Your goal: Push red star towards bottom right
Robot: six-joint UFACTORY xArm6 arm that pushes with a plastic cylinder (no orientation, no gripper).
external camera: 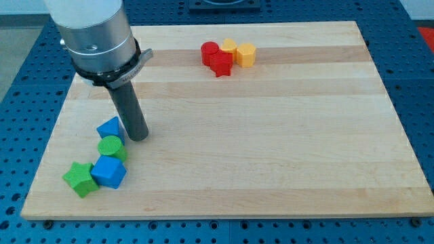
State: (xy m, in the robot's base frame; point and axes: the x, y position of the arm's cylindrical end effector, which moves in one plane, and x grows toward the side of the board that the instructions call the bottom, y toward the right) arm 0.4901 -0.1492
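Observation:
The red star [221, 64] lies near the view's top centre of the wooden board [271, 135]. It touches a red cylinder [209, 52] on its upper left, and two yellow blocks [245, 54] [229, 46] sit on its upper right. My tip [138, 137] rests on the board at the view's left, far from the red star. It stands just right of a blue block [109, 128] and a green cylinder [110, 147].
A blue cube [108, 172] and a green star [80, 179] lie at the view's lower left, below the green cylinder. The arm's grey body [95, 34] fills the view's upper left. A blue perforated table [413, 102] surrounds the board.

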